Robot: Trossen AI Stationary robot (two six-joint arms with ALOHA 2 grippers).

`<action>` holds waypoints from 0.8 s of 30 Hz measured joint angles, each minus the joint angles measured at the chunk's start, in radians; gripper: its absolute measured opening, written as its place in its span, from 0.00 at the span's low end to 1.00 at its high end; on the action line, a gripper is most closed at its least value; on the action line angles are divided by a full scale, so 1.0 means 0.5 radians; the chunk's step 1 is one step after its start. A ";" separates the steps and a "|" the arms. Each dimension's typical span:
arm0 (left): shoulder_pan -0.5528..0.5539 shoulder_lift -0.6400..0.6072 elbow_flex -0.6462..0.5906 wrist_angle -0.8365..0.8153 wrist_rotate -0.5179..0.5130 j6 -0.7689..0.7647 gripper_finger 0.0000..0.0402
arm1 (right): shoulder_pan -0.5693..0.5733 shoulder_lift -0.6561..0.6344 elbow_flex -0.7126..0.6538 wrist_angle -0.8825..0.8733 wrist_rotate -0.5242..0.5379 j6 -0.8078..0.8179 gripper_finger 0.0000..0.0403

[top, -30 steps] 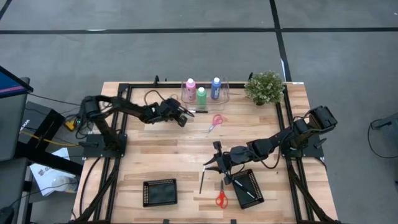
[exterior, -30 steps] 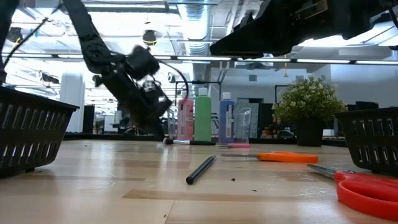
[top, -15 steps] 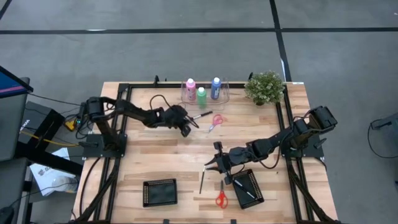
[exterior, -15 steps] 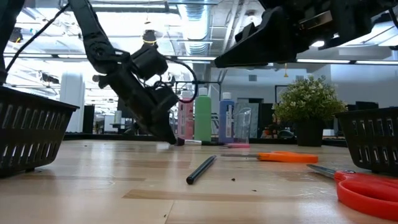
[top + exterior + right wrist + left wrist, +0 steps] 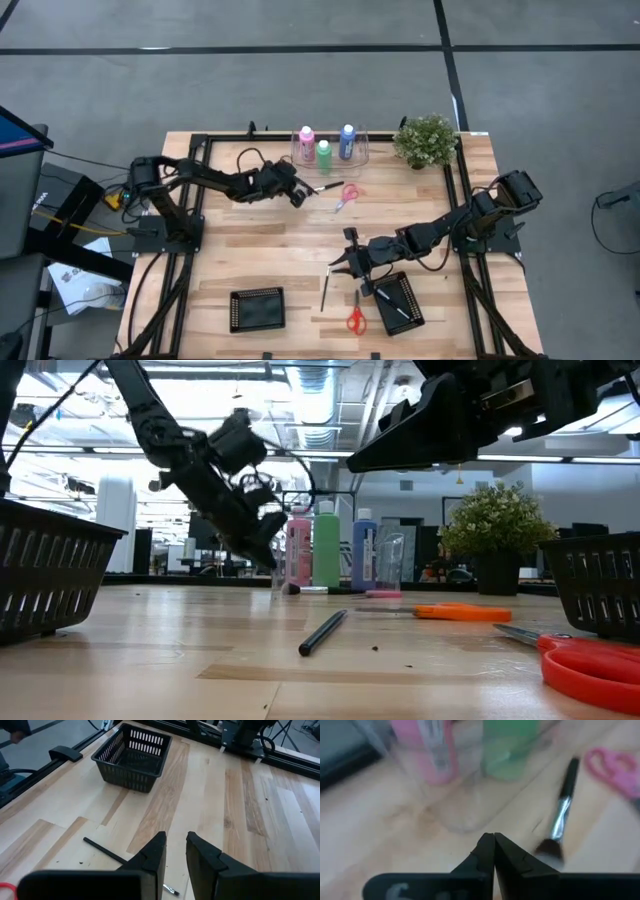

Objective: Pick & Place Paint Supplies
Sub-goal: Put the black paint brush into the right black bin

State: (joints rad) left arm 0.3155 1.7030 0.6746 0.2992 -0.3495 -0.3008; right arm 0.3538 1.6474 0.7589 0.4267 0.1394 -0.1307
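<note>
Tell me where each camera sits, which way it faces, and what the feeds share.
High: overhead, straight down; both arms, left claw shut by the paint bottles, right claw near a brush.
Low: table height, level across; same brush, bottles, left claw.
Left wrist: past its shut fingers at another brush.
Right wrist: past slightly parted fingers at a basket.
Shared: high and low show bottles.

The left arm reached across the far half of the table, its left gripper (image 5: 298, 193) pinched fully closed and empty, raised clear of the wood. The right arm stretched low toward the near centre, right gripper (image 5: 340, 264) hovering, fingers slightly parted, nothing between them.
</note>
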 joint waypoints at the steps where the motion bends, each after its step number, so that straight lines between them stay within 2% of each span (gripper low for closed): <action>1: 0.009 0.021 -0.004 -0.009 0.034 -0.001 0.00 | 0.000 0.000 0.000 0.000 0.000 0.000 0.16; 5: 0.023 0.104 0.006 0.147 0.192 -0.037 0.00 | -0.001 0.000 0.000 0.002 -0.001 -0.001 0.16; 8: 0.017 0.186 0.058 0.128 0.215 -0.040 0.00 | -0.002 0.000 0.000 0.002 0.000 -0.001 0.16; 15: -0.044 0.364 0.217 0.129 0.483 -0.039 0.00 | 0.001 0.000 0.000 -0.020 -0.003 0.001 0.16; 24: -0.320 0.376 0.225 0.090 0.527 -0.053 0.00 | 0.025 0.000 0.000 -0.061 0.025 0.029 0.16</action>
State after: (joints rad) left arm 0.1558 1.8912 0.7872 0.3443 -0.0859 -0.3271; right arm 0.3661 1.6474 0.7589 0.3962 0.1521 -0.1161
